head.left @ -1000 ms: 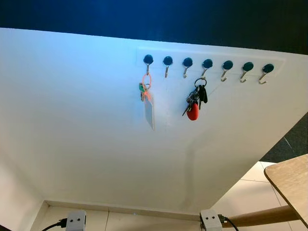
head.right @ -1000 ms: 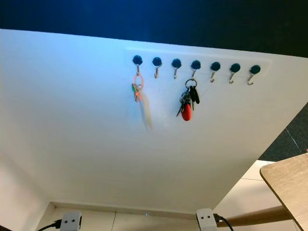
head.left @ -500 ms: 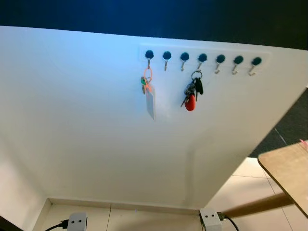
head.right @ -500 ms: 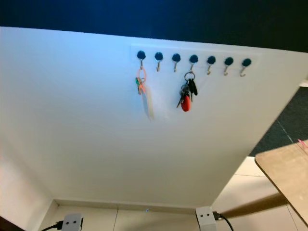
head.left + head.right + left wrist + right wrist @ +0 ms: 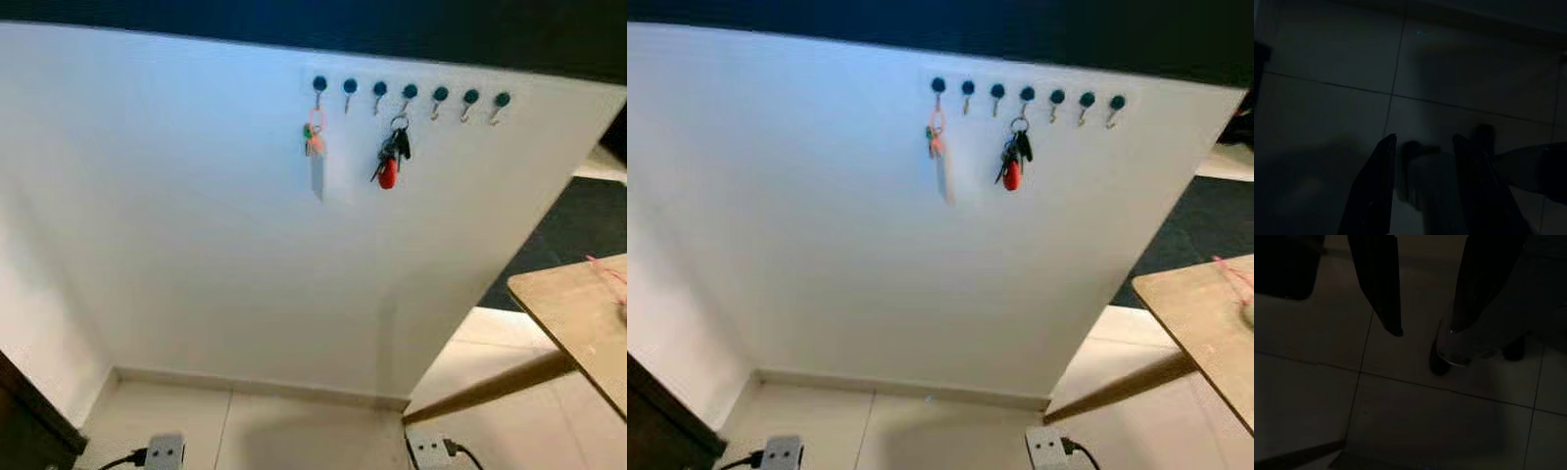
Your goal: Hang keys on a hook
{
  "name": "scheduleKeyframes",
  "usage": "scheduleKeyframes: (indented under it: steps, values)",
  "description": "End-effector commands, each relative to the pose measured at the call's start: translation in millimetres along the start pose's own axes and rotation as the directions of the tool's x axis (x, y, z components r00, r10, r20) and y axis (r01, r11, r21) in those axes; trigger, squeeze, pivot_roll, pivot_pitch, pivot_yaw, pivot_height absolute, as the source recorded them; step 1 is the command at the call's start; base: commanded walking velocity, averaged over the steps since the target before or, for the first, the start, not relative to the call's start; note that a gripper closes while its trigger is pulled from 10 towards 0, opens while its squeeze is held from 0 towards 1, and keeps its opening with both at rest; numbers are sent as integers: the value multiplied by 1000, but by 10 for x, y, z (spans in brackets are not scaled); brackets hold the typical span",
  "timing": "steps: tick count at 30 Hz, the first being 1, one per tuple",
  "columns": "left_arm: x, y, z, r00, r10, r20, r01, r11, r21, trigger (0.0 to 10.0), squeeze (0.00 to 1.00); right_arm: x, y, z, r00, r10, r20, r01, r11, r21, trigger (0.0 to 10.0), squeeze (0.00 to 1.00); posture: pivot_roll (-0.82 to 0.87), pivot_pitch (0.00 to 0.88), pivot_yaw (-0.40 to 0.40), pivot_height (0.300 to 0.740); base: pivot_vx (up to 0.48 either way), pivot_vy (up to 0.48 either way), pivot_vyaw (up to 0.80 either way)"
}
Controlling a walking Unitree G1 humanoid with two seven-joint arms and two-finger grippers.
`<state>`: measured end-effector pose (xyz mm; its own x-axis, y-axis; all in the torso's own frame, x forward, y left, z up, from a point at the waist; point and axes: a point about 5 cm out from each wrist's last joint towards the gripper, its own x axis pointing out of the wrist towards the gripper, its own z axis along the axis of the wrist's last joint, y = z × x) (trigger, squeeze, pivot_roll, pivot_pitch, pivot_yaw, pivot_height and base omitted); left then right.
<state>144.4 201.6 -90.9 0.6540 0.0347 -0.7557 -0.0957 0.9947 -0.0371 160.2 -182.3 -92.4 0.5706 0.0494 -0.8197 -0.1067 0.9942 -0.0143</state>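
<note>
- White wall panel (image 5: 216, 215) faces the head camera, with a row of seven dark-capped hooks (image 5: 409, 92) at about one o'clock. Black keys with a red fob (image 5: 391, 162) hang from the fourth hook; an orange-ringed bunch with a pale tag (image 5: 315, 157) hangs from the first. A wooden table (image 5: 578, 313) edges in at four o'clock.
- Compared with a second ago, the hooks look smaller and higher and more tiled floor (image 5: 950, 431) shows: the camera has backed away, while the keys stay put. I judge the hanging done and the robot retreating.
- Left wrist view, very dark: the left gripper (image 5: 1422, 183) hangs over floor tiles, fingers spread with a clear gap, holding nothing.
- Right wrist view, equally dim: the right gripper (image 5: 1425, 308) also points at the floor, fingers apart and empty.
</note>
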Motion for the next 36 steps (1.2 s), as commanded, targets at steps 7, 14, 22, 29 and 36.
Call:
scheduleKeyframes:
  steps: [7, 14, 22, 29, 36]
  values:
    - [25, -17, 50, 1000, -11, -2, 11, 997, 73, 10000, 0, -4, -18, -15, 1000, -12, -7, 12, 1000, 15, 10000, 0, 46, 67, -38, 740, 0, -343, 0]
    - [33, -34, 82, 1000, -3, 20, 2, 998, 69, 10000, 0, -6, -25, -22, 1000, -14, -10, 14, 1000, 16, 10000, 0, 46, 67, -37, 740, 0, -69, 0]
    - [37, -49, 92, 1000, -3, 26, 1, 997, 74, 10000, 0, -3, -22, -12, 1000, -10, -9, 10, 1000, 13, 10000, 0, 51, 69, -42, 740, 0, 0, 0]
    - [33, -41, 99, 999, 3, 39, -6, 996, 86, 10000, 0, 4, -2, 5, 1000, 0, -8, 0, 1000, -1, 10000, 0, 54, 71, -41, 740, 0, 0, -637]
    - [27, -29, 131, 997, 18, 79, -22, 999, 50, 10000, 0, 10, 14, 23, 1000, 2, -2, -2, 1000, -5, 10000, 0, 59, 75, -42, 740, 0, 0, -800]
